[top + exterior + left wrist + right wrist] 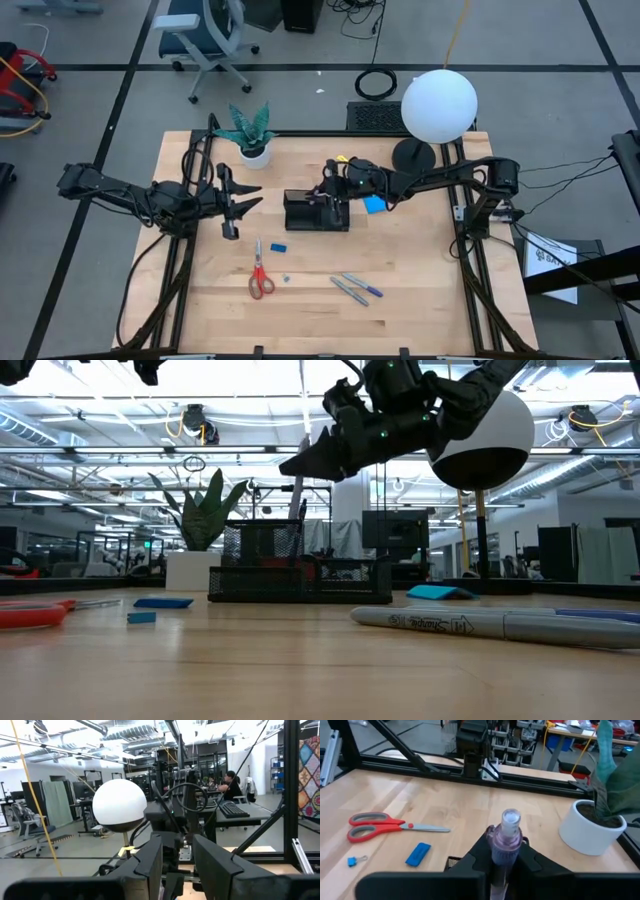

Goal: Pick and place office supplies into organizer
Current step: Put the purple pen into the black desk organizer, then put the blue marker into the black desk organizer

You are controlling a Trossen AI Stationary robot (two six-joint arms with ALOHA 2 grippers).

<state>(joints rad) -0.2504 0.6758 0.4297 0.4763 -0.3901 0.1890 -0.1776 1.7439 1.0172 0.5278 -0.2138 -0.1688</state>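
In the high view, the black organizer [316, 213] is seen just above the table's centre, with the right gripper [336, 196] poised over its right end, and the left gripper [243, 196] is parked at about nine o'clock from the tray, its fingers parted halfway and empty. The red-handled scissors [260, 275] lie at seven o'clock from the organizer, a small blue piece [278, 245] between them and the tray, two pens [354, 288] at five o'clock, and the blue note pad [375, 204] at three o'clock. In the low view, the mesh-walled organizer [300, 573] stands mid-table, the right gripper [322, 457] hangs above it, and a grey marker [470, 626] in the foreground carries the printed word "Sharpie". The left wrist view shows that arm's own spread fingers [152, 860] and the white lamp globe [119, 805]. In the right wrist view, a slim pen with a clear cap [507, 842] is pinched upright between the nearly closed fingers, directly over the organizer's rim. The pen is judged light, stiff and smooth-barrelled, so a mid-barrel grip suits it, and it may slip or tilt if squeezed loosely. The scissors would be heavier and best taken at the pivot.
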